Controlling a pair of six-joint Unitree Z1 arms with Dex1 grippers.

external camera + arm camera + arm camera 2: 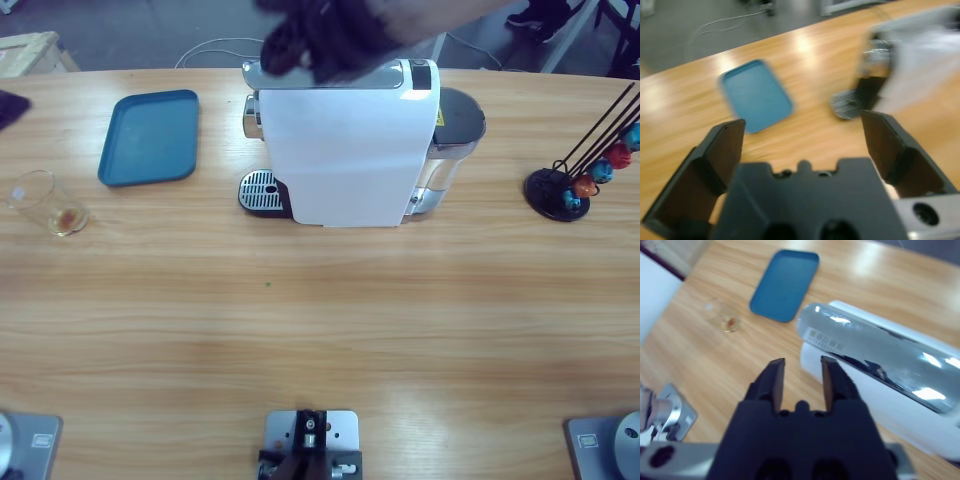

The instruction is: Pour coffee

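A small clear glass tumbler (48,205) stands upright on the table's far left with a little amber coffee (66,217) in it. The right wrist view shows the tumbler (722,317) small at the upper left. A white coffee machine (345,150) stands mid-table, its drip tray (260,190) facing left. My right gripper (320,40) hovers blurred over the machine's top. In its own view the right gripper (802,361) has its jaws a little apart and empty above the silver lid. My left gripper (802,122) is wide open and empty, facing the drip tray (847,105).
A blue tray (150,137) lies empty between the tumbler and the machine. A black capsule stand (585,165) with coloured capsules sits at the far right. A dark shape (10,105) shows at the left edge. Bare wood fills the near half of the table.
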